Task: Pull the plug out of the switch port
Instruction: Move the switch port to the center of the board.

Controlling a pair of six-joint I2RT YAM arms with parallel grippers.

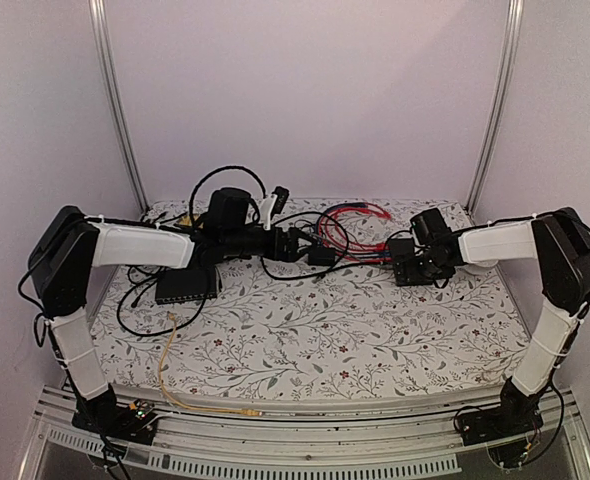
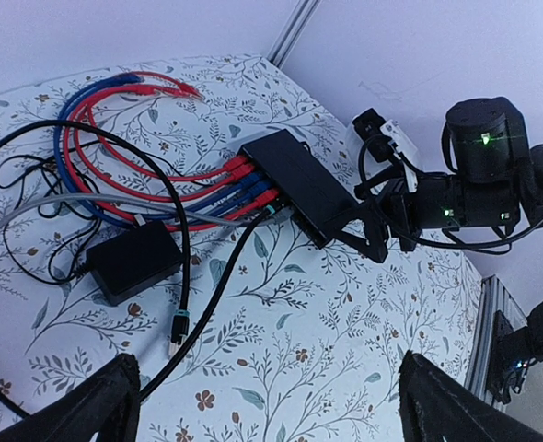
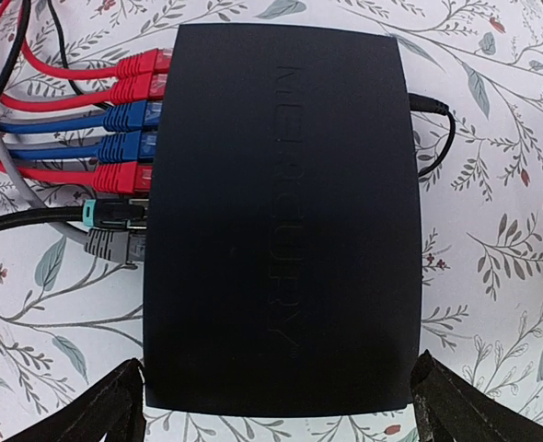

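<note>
Well left of the switch (image 2: 299, 184), our left gripper (image 2: 271, 410) hangs with its fingers spread wide and nothing between them, looking across at the box's port edge. Between it and the switch the cables (image 3: 55, 122) fan out. Their plugs (image 3: 129, 138) sit in a row along the switch's left edge: two red, two blue, one red, one black with a teal collar, one grey. Each plug's long axis runs straight out of that edge, leftward, so we judge any pull must go that way. Over the switch sits our right gripper (image 3: 276, 414), fingers wide apart, one to each side of the box and clamped on nothing. It is the nearer arm, though the plugs lie off to its left.
</note>
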